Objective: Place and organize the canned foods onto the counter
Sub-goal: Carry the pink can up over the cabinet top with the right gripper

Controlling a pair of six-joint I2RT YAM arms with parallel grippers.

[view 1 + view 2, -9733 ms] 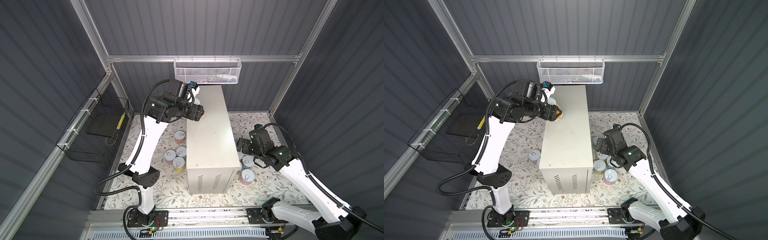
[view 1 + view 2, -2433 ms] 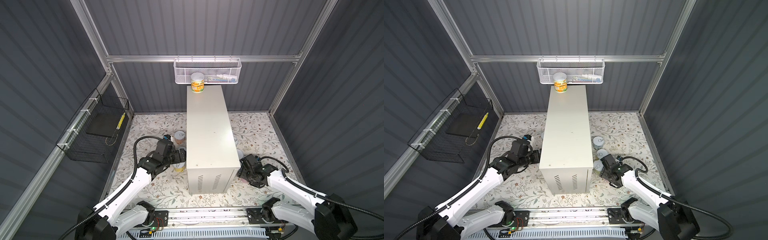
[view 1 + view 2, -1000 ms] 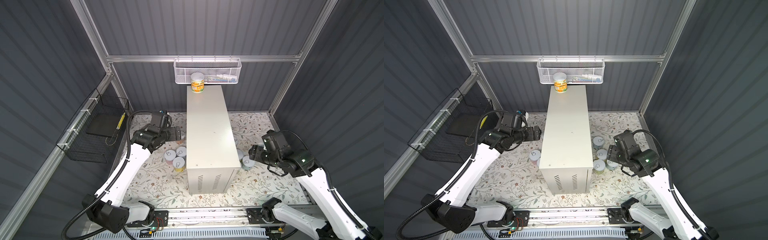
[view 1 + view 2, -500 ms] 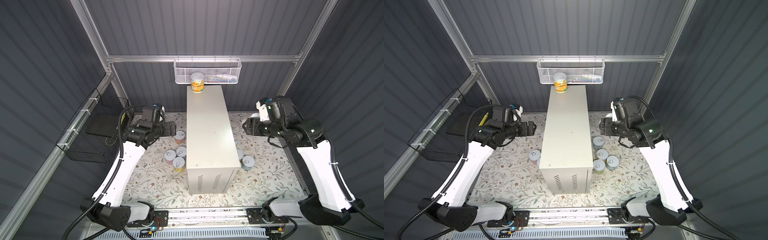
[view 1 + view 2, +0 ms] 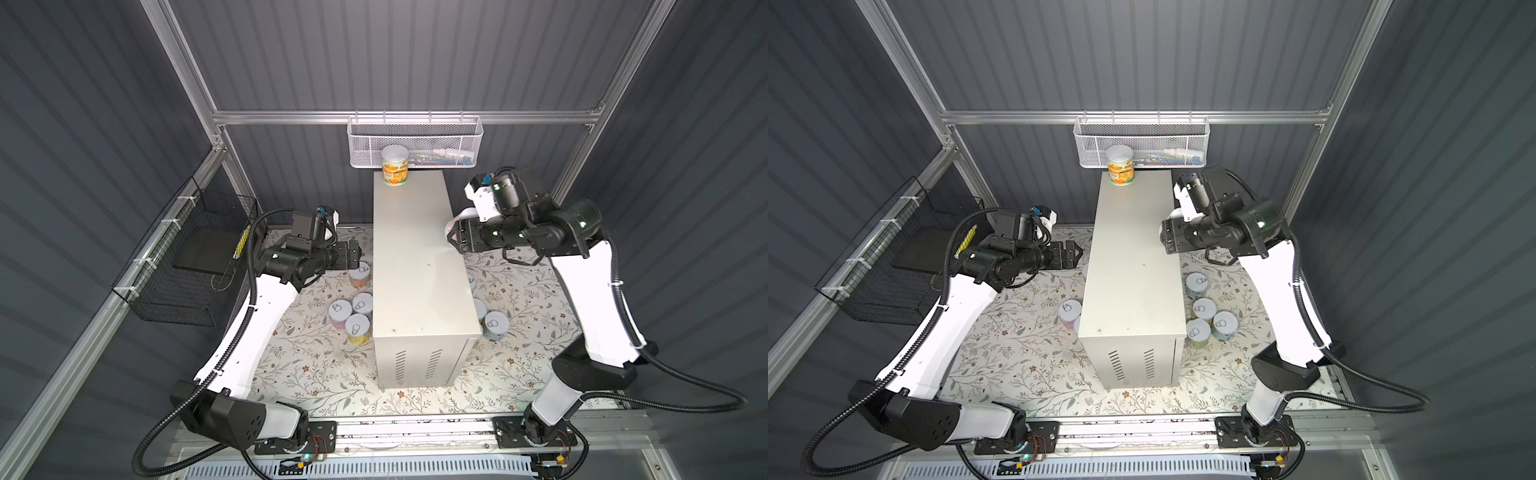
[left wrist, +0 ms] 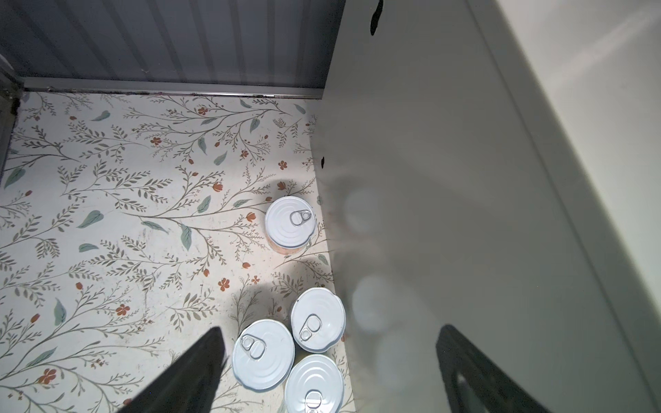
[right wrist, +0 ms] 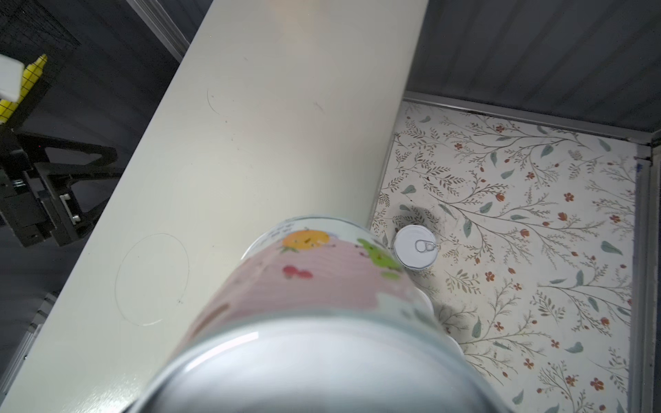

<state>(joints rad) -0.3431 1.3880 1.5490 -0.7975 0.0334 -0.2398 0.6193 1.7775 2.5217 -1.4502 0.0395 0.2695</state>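
Lowered from above the counter, where it worked moments earlier, the left gripper [image 5: 356,254] hangs at centre left beside the counter [image 5: 415,257], its fingers spread wide and empty. At centre right, the right gripper [image 5: 454,235], lifted, is clamped on a pink can [image 7: 307,282] brought up to the counter's right edge. The orange-labelled can [image 5: 395,170] remains upright at the counter's far end, top centre in both top views.

A lone can [image 5: 360,274] and a cluster of three [image 5: 353,318] stand on the floor left of the counter, and four more cans [image 5: 1204,308] stand right of it. The black wire basket [image 5: 166,291] on the left wall holds a dark flat slab [image 5: 203,253] and a yellow gridded strip [image 5: 241,245]. The white mesh basket [image 5: 365,145], top centre, holds pale items too small to identify.

The orange label carries a barcode and the pink label shows printed fruit. No wording on either is legible.
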